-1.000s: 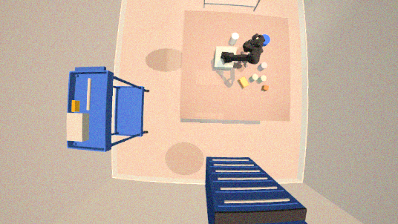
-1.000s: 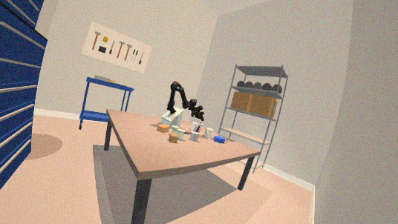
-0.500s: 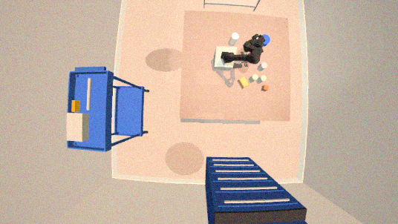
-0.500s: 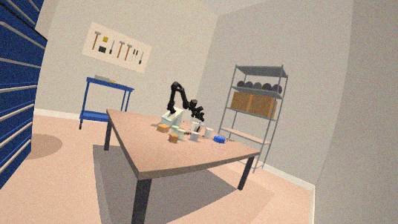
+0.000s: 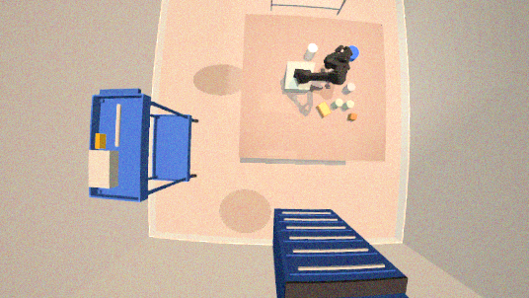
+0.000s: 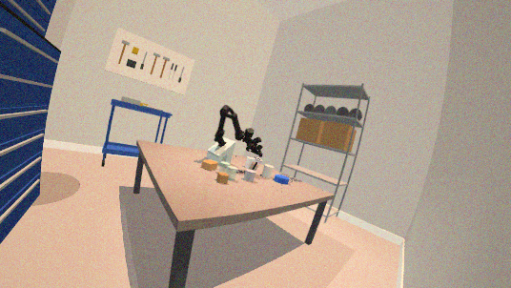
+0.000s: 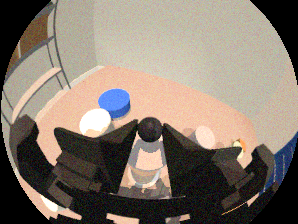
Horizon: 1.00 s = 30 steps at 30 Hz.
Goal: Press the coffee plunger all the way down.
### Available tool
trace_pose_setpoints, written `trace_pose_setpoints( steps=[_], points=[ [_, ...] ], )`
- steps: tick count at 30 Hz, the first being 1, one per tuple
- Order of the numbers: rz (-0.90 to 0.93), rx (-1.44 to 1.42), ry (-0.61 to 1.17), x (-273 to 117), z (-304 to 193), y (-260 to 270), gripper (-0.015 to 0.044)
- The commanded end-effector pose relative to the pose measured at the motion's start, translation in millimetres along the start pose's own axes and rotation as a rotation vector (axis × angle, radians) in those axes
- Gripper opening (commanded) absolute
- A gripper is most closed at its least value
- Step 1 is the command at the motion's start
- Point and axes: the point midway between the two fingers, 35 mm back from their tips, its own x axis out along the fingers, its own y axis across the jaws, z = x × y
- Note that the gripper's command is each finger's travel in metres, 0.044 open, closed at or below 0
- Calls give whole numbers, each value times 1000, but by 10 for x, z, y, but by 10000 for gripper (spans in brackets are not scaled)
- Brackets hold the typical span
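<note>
The coffee press [image 7: 145, 176] shows below the fingers in the wrist view, with a clear, glassy body; it looks upright, and the arm hides most of it in the top view. Its round black plunger knob [image 7: 150, 131] sits between the fingertips. My gripper [image 7: 150, 125] [image 6: 258, 154] is shut on the knob, above the press. The length of rod showing between knob and lid is too hard to make out.
A blue disc [image 5: 354, 52] [image 6: 281, 179] [image 7: 114, 102] and a white cylinder [image 5: 312, 49] [image 7: 95, 121] are near the press. A pale cup [image 5: 350, 87] [image 7: 205, 136], green cups [image 5: 338, 104], a yellow block [image 5: 323, 110] and an orange block [image 5: 352, 116] [image 6: 222, 177] also stand on the table.
</note>
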Motion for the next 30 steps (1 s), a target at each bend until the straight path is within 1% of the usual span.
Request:
trace_pose_setpoints(
  steps=[1,30],
  points=[
    [-3,-11,20,26,-50,-1,119],
    [-2,-3,6,50,8,5,119]
  ],
)
